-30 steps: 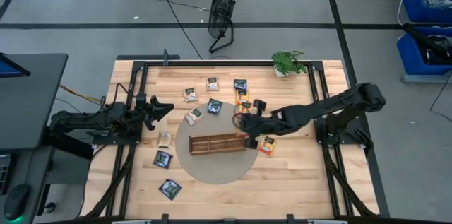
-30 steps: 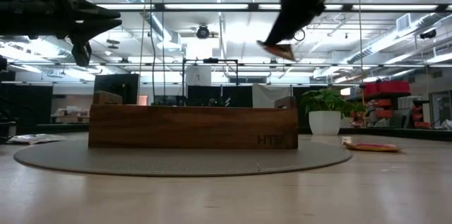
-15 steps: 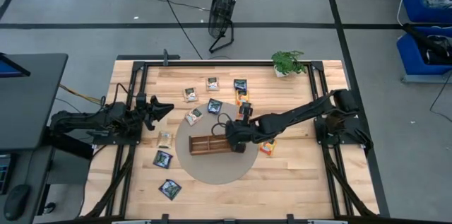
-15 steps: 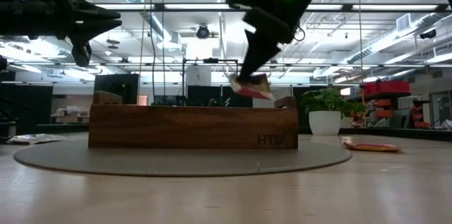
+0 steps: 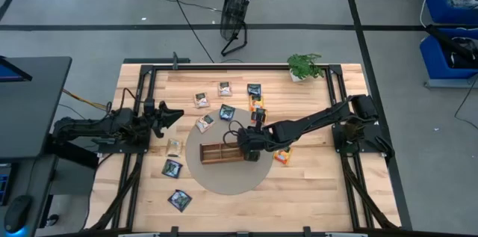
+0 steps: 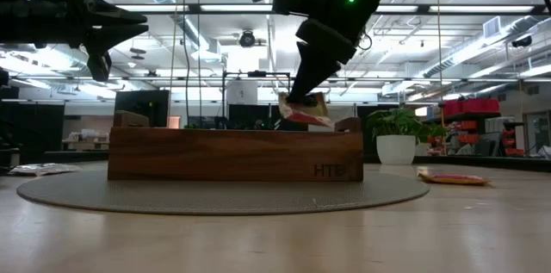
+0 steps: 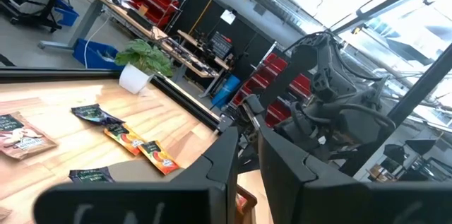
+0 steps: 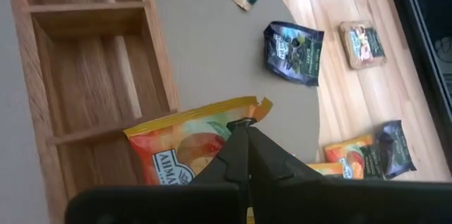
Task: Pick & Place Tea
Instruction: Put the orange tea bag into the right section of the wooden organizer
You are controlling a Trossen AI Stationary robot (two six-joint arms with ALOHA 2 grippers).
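Observation:
My right gripper is shut on an orange tea sachet over the right end of the long wooden tray. The tray stands on a round grey mat. In the right wrist view the sachet hangs over the tray's end compartment. Several other sachets lie flat around the mat: dark ones, beige ones and an orange one. My left gripper is nearly shut and waits above the table's left side. My right gripper pinches the orange sachet between its two fingers at the top edge, near the notched corner. The fingers come from above, slanting down from the table's right. The sachet hangs tilted below them, its lower edge just over the tray's rim.
A small potted plant stands at the table's far right corner. Two orange sachets and a dark one lie in a line beyond the mat. Black frame rails run along the left and right sides. Bare wood lies at the near right.
My right gripper has moved toward the table's left, from beside the tray's right end to over it, and has come down, staying shut on the orange sachet. The sachet has dropped from high above the table to just over the tray's rim.

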